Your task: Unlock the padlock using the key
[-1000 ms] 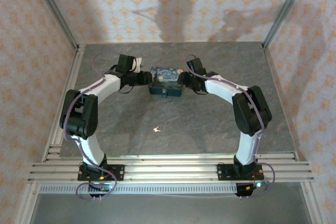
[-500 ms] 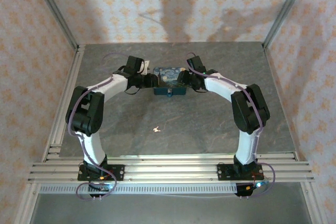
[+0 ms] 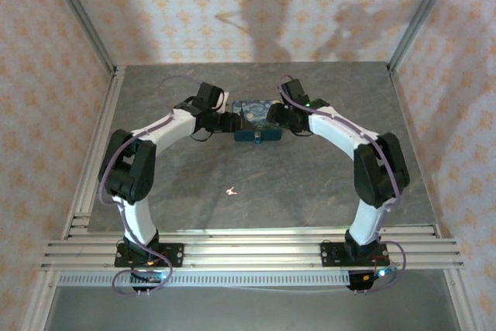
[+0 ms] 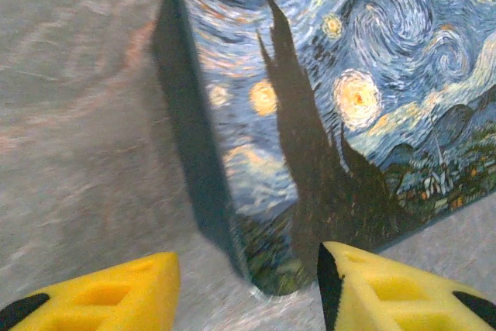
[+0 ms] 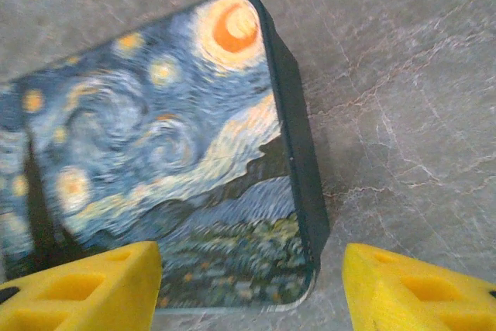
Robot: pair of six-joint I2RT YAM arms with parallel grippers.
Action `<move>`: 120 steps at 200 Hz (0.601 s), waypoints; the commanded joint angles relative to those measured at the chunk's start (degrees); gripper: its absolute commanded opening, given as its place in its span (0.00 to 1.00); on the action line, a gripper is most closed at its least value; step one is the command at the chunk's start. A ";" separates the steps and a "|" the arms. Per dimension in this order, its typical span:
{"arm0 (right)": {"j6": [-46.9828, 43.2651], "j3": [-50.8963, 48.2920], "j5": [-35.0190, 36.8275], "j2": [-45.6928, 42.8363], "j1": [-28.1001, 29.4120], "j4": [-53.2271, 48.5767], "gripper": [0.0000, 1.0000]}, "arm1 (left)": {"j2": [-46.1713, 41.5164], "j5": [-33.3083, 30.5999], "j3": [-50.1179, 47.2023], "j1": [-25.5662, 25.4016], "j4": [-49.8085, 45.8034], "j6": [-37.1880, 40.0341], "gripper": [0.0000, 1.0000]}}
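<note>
The padlock (image 3: 258, 143) is reading as a small dark nub at the middle of the near face of the Starry Night tin (image 3: 258, 116). Its shackle and keyhole are too small to make out, so whether it is locked cannot be told. The key (image 3: 230, 189) is lying as a pale speck on the bare table (image 3: 325, 191), well apart from the tin and nearer the arm bases, with no gripper close to it.

The left gripper (image 3: 232, 122) is sitting at the tin's left end and the right gripper (image 3: 276, 118) at its right end. In the left wrist view the jaws are standing open, the yellow fingertips (image 4: 101, 296) flanking one corner of the tin. In the right wrist view the jaws are likewise spread wide, straddling the tin's end without visible contact.

Judgement: the step in hand is positioning around the tin, and the work with the key is not yet begun. The next move is calling for one arm to steady the tin while the other goes to the key and pinches it up off the flat surface, a fine grasp on a very thin item.

The fingertips are being cut off by the lower frame edge in both wrist views, and the left wrist view is blurring.
</note>
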 commanded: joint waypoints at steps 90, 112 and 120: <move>2.34 -16.36 0.17 -10.29 12.21 1.34 0.62 | -36.14 -12.93 -28.04 -7.05 -16.56 -8.88 0.40; 2.14 -18.76 -2.65 -9.22 14.68 4.85 0.60 | -41.72 -11.95 -33.51 -11.16 -13.66 -3.35 0.41; 1.93 -19.85 -3.55 -9.24 15.23 6.49 0.58 | -43.19 -11.97 -34.71 -11.90 -13.01 -2.08 0.41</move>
